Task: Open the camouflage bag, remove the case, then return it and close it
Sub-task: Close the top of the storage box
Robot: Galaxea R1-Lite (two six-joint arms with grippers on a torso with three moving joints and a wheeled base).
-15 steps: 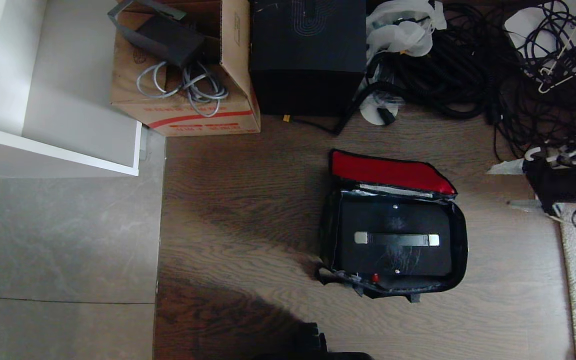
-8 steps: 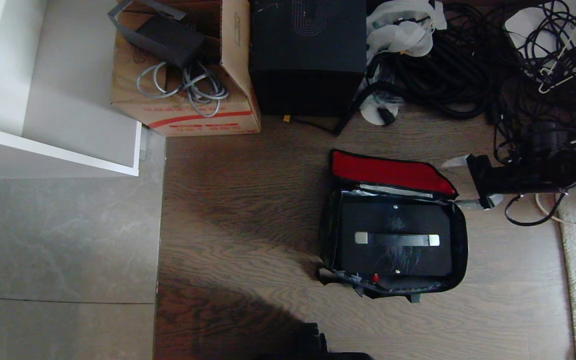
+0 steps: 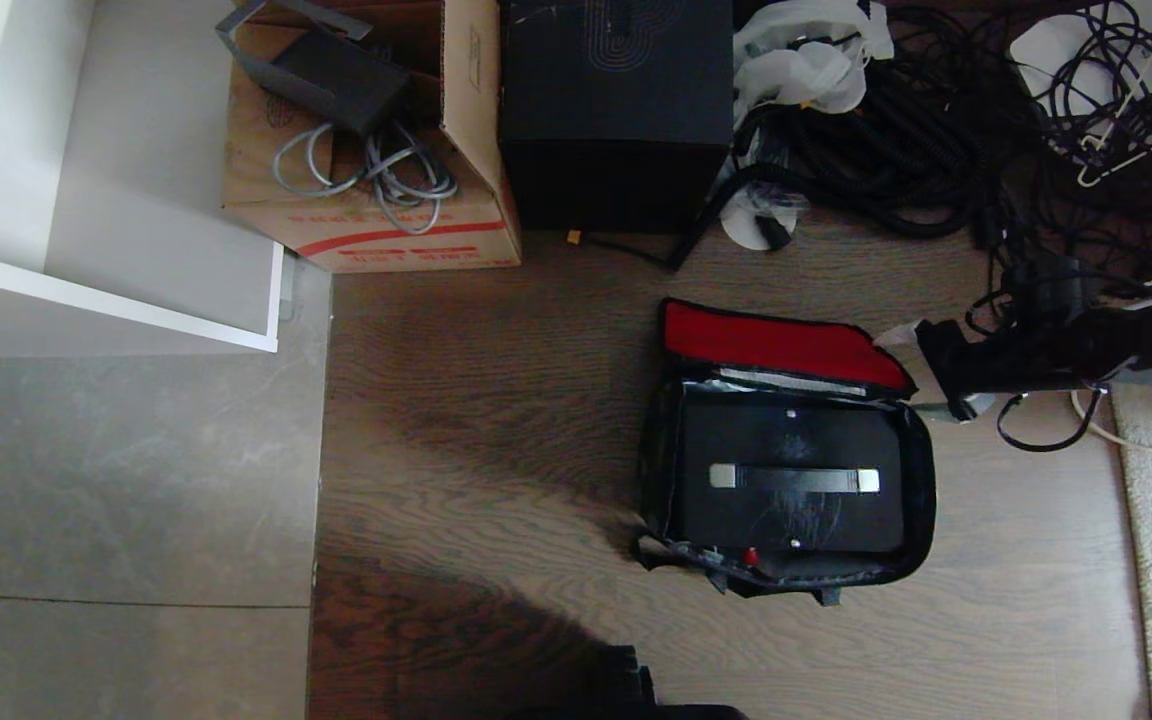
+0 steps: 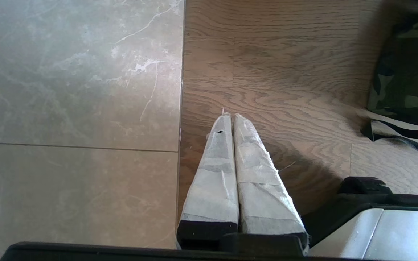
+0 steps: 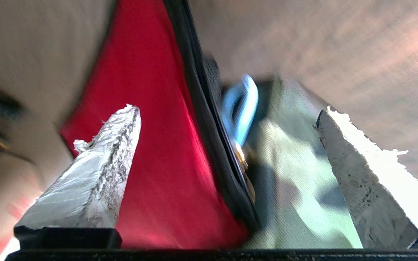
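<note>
The soft camouflage bag (image 3: pixel 921 500) lies unzipped, red-lined flap raised, the flat black hard case (image 3: pixel 786 480) inside. The right gripper (image 3: pixel 921 375) straddles the flap's edge, jaws spread wide, gripping nothing. The left gripper (image 4: pixel 230 116) is pressed closed, empty.

My head camera looks steeply down from high up at the wood floor (image 3: pixel 496 420), taking in the whole open camouflage bag (image 3: pixel 921 500) and the clutter at the far side. My left wrist camera sits high behind my closed left gripper (image 4: pixel 233 117), facing floor, catching the bag's camouflage side (image 4: pixel 405 72) at one edge. My right wrist camera is very close, looking between my spread right gripper (image 5: pixel 227 112) at the bag's red flap (image 5: pixel 147 108), shared with the head view (image 3: pixel 776 345).
</note>
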